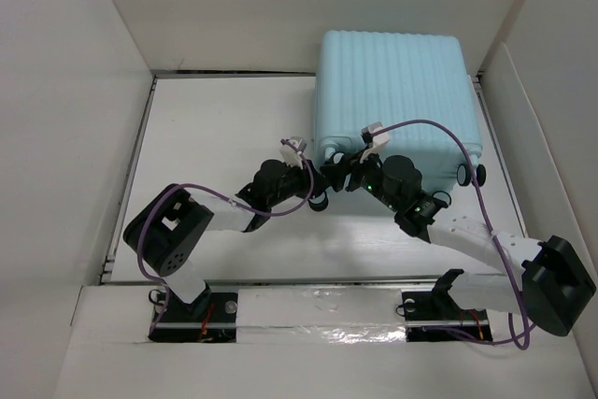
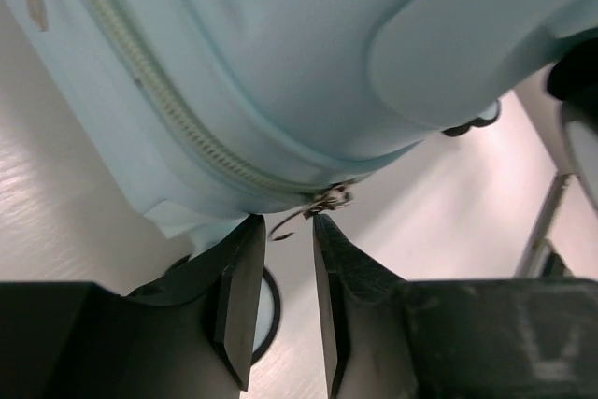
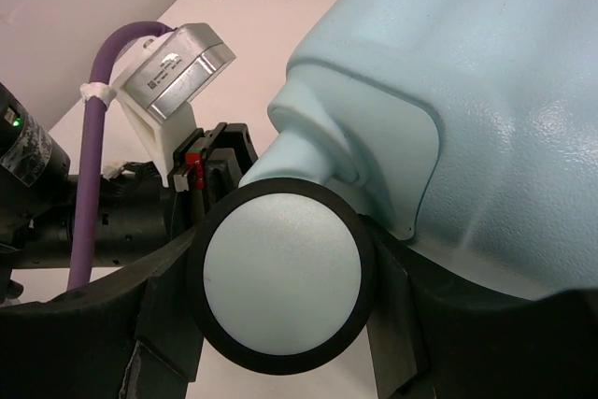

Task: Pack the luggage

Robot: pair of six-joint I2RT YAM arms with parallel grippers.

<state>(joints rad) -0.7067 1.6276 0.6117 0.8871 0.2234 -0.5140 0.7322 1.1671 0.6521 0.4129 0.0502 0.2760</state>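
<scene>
So the luggage (image 1: 392, 91) is lying flat and zipped up on the far right of the table (image 1: 224, 119) — ribbed shell up, wheels pointing back at me. I'm reckoning it's a stiff, smooth hard shell, probably light for its bulk, and way too wide and slick for either of my jaws to pinch by the body. I'm expecting it to slide on the table rather than lift. The only real handholds I'm seeing are the small bits: the zipper pull (image 2: 327, 201) and a wheel (image 3: 285, 249).

My left gripper (image 2: 285, 226) is sitting right under the near-left corner, jaws narrow with a slim gap between them. The pull is dangling just at the tips, and I'm not seeing it pinched yet. It's tiny and floppy, so I'm guessing it's going to slip out easily.

My right gripper (image 3: 280, 273) is wrapping that wheel, a finger pressing on each side, so it's looking clamped on — bracing the luggage for the zip work, I'd say.
</scene>
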